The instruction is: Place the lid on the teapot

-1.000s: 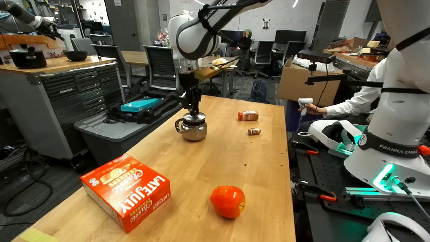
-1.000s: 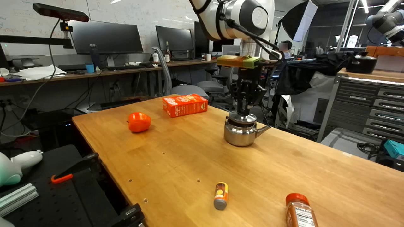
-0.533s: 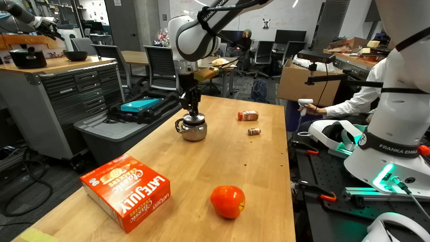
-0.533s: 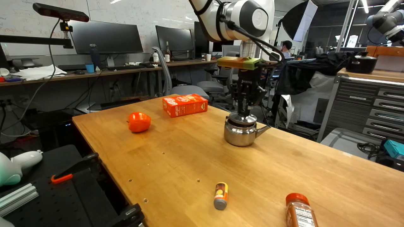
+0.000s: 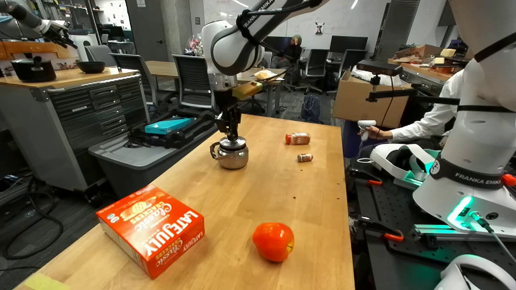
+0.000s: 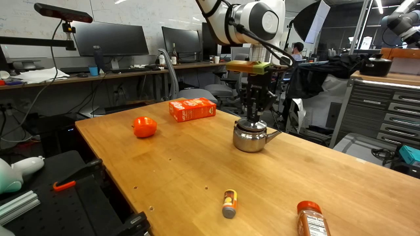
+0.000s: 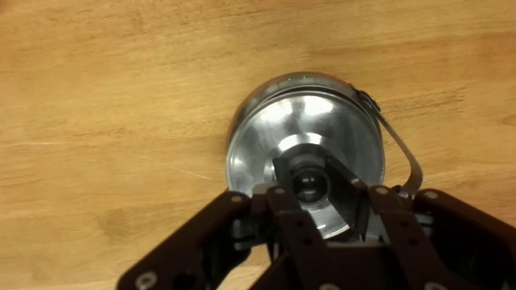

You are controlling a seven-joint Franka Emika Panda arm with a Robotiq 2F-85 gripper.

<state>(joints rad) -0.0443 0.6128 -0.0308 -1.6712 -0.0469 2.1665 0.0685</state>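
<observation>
- Standing upright on the wooden table (image 6: 183,170) is one teapot (image 6: 246,141), with one lid (image 7: 322,121) right over its mouth; whether it is fully seated, I can't tell.
- One gripper (image 7: 307,166) points down from above, jaws narrow, holding the lid by its dark knob (image 7: 309,186).
- Four other things share the table, each well apart from the teapot: one red cracker box (image 5: 153,225) lying flat, one orange-red fruit (image 5: 273,241), one bottle (image 5: 300,139) with a red cap, and one small canister (image 6: 229,201).
- Bottle and canister lie on their sides, near each other; the fruit rests nearer the cracker box.
- Reddish-brown contents show through the bottle's clear wall in an exterior view, where the frame edge cuts it off.
- Insides of the teapot, canister and cracker box are hidden.
- Off the table, one teal box (image 5: 169,125) lies on black gear (image 5: 185,137) atop a grey bin (image 5: 117,152).
- One black pot (image 5: 34,70) and one dark bowl (image 5: 90,67) stand on a cabinet (image 5: 60,137); what they hold can't be seen.
- One cardboard box (image 5: 369,102) has whitish plastic (image 5: 360,78) at its top.
</observation>
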